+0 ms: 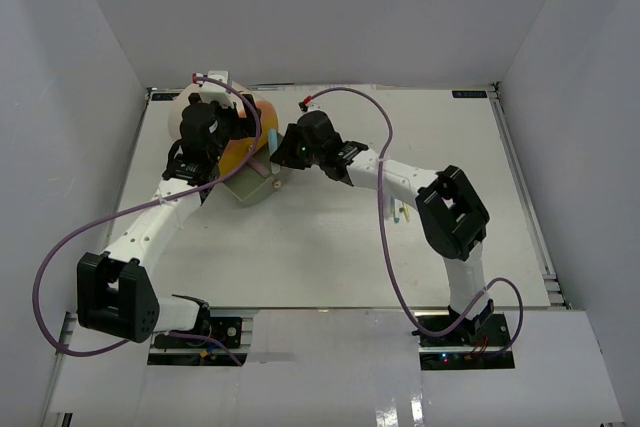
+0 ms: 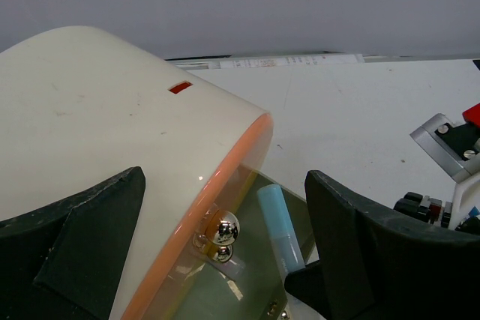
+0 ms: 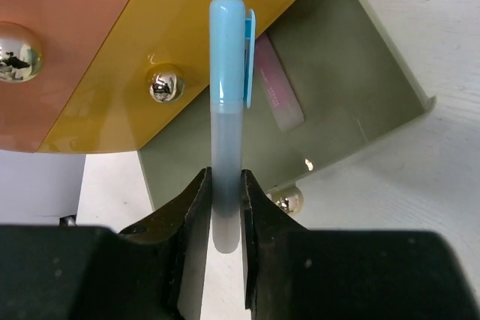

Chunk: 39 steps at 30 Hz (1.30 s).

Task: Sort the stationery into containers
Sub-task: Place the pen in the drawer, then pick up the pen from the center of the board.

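The cream cylindrical organizer (image 1: 237, 152) lies at the back left, its round face banded in orange (image 3: 67, 43) and yellow (image 3: 150, 73). One grey-green drawer (image 3: 345, 88) stands pulled out, and a pink pen (image 3: 279, 97) lies inside it. My right gripper (image 3: 225, 185) is shut on a pastel blue pen (image 3: 229, 88), holding it by its lower end over the open drawer. The same blue pen (image 2: 282, 231) shows in the left wrist view. My left gripper (image 2: 225, 177) is open wide, its fingers straddling the organizer's front rim (image 2: 225, 177) near a brass knob (image 2: 225, 228).
A few more loose pens (image 1: 401, 212) lie on the white table beside the right forearm, partly hidden. Brass knobs (image 3: 165, 84) stick out of the organizer's face, and the drawer's own knob (image 3: 289, 199) sits by my right fingers. Both arms crowd around the organizer.
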Each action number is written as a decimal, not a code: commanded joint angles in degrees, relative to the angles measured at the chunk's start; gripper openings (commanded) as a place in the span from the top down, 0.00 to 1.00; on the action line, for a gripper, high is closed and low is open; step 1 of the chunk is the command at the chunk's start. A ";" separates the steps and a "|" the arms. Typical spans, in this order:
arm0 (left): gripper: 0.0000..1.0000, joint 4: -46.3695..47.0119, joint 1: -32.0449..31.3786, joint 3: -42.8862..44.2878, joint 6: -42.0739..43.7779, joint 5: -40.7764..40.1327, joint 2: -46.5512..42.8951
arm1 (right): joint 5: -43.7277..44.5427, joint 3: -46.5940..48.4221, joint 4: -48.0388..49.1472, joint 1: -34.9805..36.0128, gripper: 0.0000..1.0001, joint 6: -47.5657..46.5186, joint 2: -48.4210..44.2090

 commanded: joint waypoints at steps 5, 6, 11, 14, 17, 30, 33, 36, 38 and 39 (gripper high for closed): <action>0.02 -3.12 -0.05 0.94 -0.99 1.97 -1.39 | -4.11 4.74 6.58 0.30 0.60 2.82 2.39; 0.02 -3.12 -0.05 0.85 -0.99 1.97 -1.48 | -4.47 5.01 6.67 0.30 0.56 2.82 2.66; 0.02 -3.12 -0.05 0.94 -0.99 1.97 -1.48 | -6.14 5.71 5.98 0.30 0.36 1.07 3.36; 0.02 -3.12 -0.05 1.03 -0.99 2.06 -1.57 | -5.88 5.89 4.39 0.31 0.30 -1.13 2.49; 0.02 -3.29 -0.05 1.03 -0.99 1.97 -1.57 | -2.90 4.05 1.49 0.31 0.27 -6.48 -0.84; 0.02 -3.38 0.30 1.11 -1.17 2.23 -1.66 | 10.99 -13.00 -12.13 -3.82 0.25 -24.17 -18.60; 0.02 -3.21 0.30 1.03 -1.34 2.58 -1.66 | 14.86 -14.41 -15.29 -4.53 0.21 -25.22 -20.80; 0.02 -3.12 0.30 1.03 -1.34 2.50 -1.39 | 18.38 -14.15 -19.16 -4.79 0.20 -28.81 -22.03; 0.02 -3.12 0.30 0.94 -1.43 2.50 -1.31 | 17.95 -14.94 -21.18 -4.97 0.20 -32.93 -22.74; 0.02 -3.03 0.30 0.85 -1.43 2.50 -1.30 | 18.20 -15.12 -21.80 -5.14 0.20 -33.04 -23.52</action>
